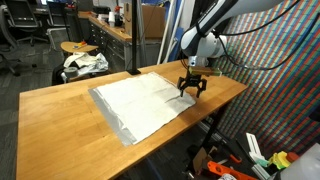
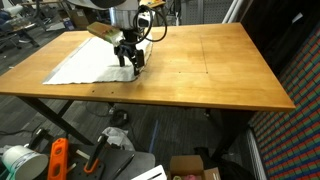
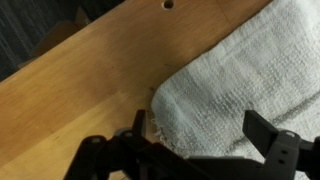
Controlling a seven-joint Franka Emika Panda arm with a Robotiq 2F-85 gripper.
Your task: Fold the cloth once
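The cloth [image 1: 145, 101] lies spread flat on the wooden table [image 1: 60, 115], an off-white sheet with a grey edge along its left side. It shows in both exterior views, at the table's left end in the second one as the cloth [image 2: 85, 62]. My gripper [image 1: 191, 89] hangs open just above one corner of it, the gripper [image 2: 128, 60] pointing down. In the wrist view the cloth [image 3: 235, 75] corner fills the space between the fingers of the gripper [image 3: 200, 130], one finger over the wood, the other over the fabric. Nothing is held.
A white-and-dark fabric bundle [image 1: 84, 64] sits on a round stool beyond the table. Tools lie on a dark stand beside the table, with an open box next to it. A drilled hole [image 3: 168, 4] marks the tabletop near the edge.
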